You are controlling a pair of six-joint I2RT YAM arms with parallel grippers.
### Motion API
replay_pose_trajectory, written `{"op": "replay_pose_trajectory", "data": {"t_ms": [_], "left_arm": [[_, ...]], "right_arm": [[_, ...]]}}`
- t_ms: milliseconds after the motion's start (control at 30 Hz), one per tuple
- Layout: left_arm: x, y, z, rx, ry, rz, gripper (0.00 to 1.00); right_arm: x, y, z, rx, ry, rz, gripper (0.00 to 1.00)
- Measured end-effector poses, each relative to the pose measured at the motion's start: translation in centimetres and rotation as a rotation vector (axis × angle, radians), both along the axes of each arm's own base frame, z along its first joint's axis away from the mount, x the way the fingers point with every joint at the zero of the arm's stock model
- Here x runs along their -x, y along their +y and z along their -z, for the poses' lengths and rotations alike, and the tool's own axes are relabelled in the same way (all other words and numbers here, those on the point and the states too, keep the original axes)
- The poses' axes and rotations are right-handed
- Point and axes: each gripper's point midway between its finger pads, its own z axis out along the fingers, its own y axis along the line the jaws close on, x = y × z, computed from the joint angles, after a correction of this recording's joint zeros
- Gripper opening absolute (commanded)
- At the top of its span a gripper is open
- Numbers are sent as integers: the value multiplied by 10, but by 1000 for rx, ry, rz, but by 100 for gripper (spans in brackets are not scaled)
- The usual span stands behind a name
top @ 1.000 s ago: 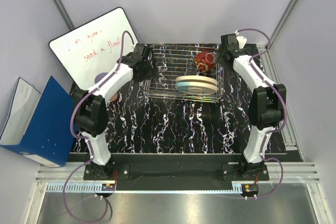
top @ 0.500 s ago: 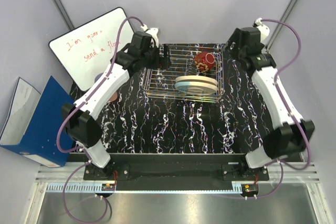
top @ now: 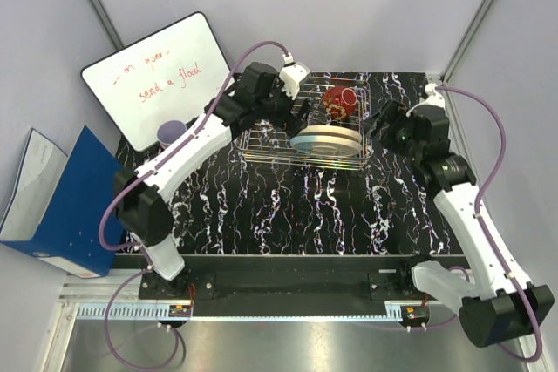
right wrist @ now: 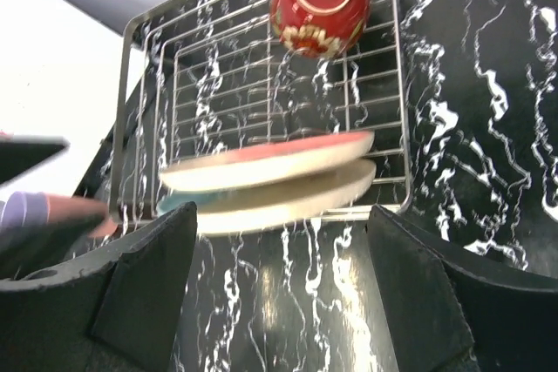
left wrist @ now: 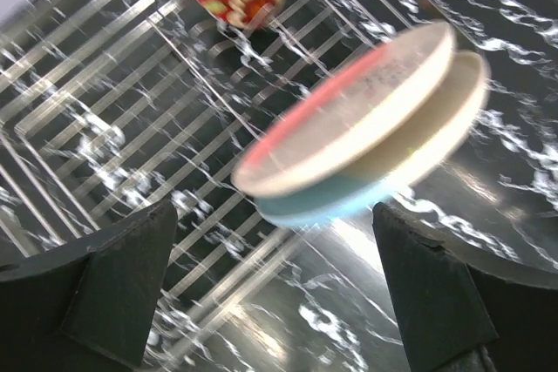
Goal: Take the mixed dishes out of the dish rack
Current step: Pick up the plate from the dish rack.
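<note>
The two plates stand between the two grippers, and this decides the next move. The left gripper point(top: 295, 111) hangs over the silver wire dish rack point(top: 257, 147), just beside the left edge of the stack. The right gripper point(top: 381, 125) waits outside the right wall of the rack, near the right edge of the stack. The left one seems a little nearer, because no wire wall separates it from the plates.

Both grippers are released: in each wrist view the fingers stand wide apart and grasp nothing. In the left wrist view the stack lies ahead of the fingers point(left wrist: 113, 285) and a little to the right side.

The pink and cream round plate point(left wrist: 349, 102) stands against the light-blue and cream round plate point(left wrist: 323, 202). They rest in the near right part of the rack, and their thin rims point toward each gripper. The wide faces are nearly upright, with some tilt. The left wrist picture is blurred, so the sprig pattern cannot be read.

The glossy red patterned bowl point(top: 340, 102) lies on its side in the far right corner of the rack, close behind the plates. The lavender cup point(top: 170, 132) stands outside the rack on the black marbled table point(top: 296, 206), near the white whiteboard point(top: 148, 76).

It appears that a plate is the next thing to take, and the thin rim is probably the place to pinch
</note>
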Motion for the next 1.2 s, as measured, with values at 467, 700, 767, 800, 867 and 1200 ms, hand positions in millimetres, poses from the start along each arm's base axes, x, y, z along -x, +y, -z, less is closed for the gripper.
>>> {"op": "replay_pose_trajectory", "data": {"t_ms": [467, 700, 767, 800, 867, 1200], "left_arm": [[-20, 4, 42, -78, -48, 122, 90], [-25, -2, 16, -69, -149, 184, 87], [-26, -6, 14, -62, -157, 210, 85], [-27, -7, 15, -60, -157, 226, 85], [-30, -10, 20, -64, -158, 252, 84], [-49, -13, 46, -83, -172, 377, 79]], "right_arm": [[43, 1, -33, -37, -113, -64, 86], [41, 5, -3, -35, -34, -77, 86], [41, 7, 0, -38, -24, -83, 86], [41, 8, 1, -41, -23, -86, 86], [41, 8, 0, -43, -22, -87, 86], [38, 9, 7, -37, 2, -87, 86]]}}
